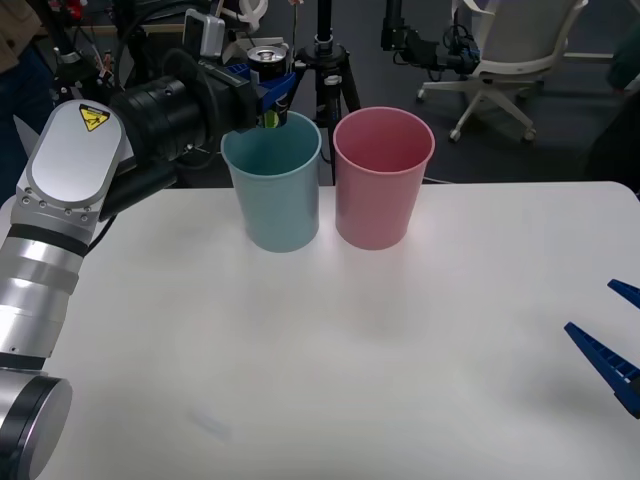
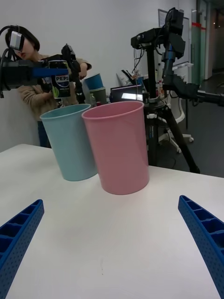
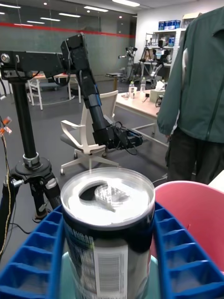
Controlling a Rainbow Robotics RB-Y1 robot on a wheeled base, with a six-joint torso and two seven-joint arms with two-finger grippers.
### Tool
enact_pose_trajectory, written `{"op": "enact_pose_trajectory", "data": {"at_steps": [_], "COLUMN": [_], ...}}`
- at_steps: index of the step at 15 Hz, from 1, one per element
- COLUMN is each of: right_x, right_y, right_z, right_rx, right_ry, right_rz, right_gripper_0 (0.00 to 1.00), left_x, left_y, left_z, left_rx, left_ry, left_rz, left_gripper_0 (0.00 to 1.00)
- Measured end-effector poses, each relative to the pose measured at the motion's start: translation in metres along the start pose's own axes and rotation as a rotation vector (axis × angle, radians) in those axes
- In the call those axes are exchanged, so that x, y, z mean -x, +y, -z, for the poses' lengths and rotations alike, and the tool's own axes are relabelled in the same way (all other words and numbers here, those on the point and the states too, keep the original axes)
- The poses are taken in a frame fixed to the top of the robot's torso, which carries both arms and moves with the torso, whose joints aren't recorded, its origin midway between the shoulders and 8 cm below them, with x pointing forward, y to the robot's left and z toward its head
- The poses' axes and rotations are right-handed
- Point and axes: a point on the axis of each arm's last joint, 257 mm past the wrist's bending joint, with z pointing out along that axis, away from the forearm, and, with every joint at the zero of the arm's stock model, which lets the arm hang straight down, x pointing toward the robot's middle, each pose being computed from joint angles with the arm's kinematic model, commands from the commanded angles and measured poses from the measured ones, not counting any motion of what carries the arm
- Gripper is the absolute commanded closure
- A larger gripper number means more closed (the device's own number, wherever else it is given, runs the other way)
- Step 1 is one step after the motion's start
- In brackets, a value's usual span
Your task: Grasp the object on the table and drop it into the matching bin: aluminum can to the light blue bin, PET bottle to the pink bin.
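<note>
My left gripper (image 1: 268, 88) is shut on the aluminum can (image 1: 267, 62), a small dark can with a silver pull-tab top, held upright just above the far rim of the light blue bin (image 1: 272, 190). From the left wrist the can (image 3: 108, 233) sits between the blue fingers (image 3: 37, 261), with the pink bin (image 3: 196, 219) beside it. The right wrist view shows the can (image 2: 61, 83) hanging over the light blue bin (image 2: 70, 142), next to the pink bin (image 2: 119, 147). My right gripper (image 1: 612, 340) rests open at the table's right edge.
The two bins stand side by side at the far middle of the white table (image 1: 330, 370). Tripods (image 1: 325, 60) and an office chair (image 1: 500, 60) stand beyond the table's far edge.
</note>
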Motion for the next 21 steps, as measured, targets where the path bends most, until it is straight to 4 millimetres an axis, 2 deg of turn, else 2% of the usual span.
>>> {"op": "enact_pose_trajectory", "data": {"at_steps": [14,17,21], "right_x": [0.000,0.000,0.000], "right_y": [0.000,0.000,0.000], "right_z": [0.000,0.000,0.000], "right_rx": [0.000,0.000,0.000], "right_ry": [0.000,0.000,0.000], "right_rz": [0.000,0.000,0.000], "right_gripper_0": [0.00,0.00,0.00], "left_x": [0.004,0.003,-0.009], "left_y": [0.000,0.011,0.025], "left_z": [0.002,0.016,0.046], "left_rx": [-0.009,-0.010,-0.022], "left_ry": [-0.017,-0.027,-0.016], "left_rz": [0.013,0.016,-0.010], "left_gripper_0": [0.00,0.00,0.00]}}
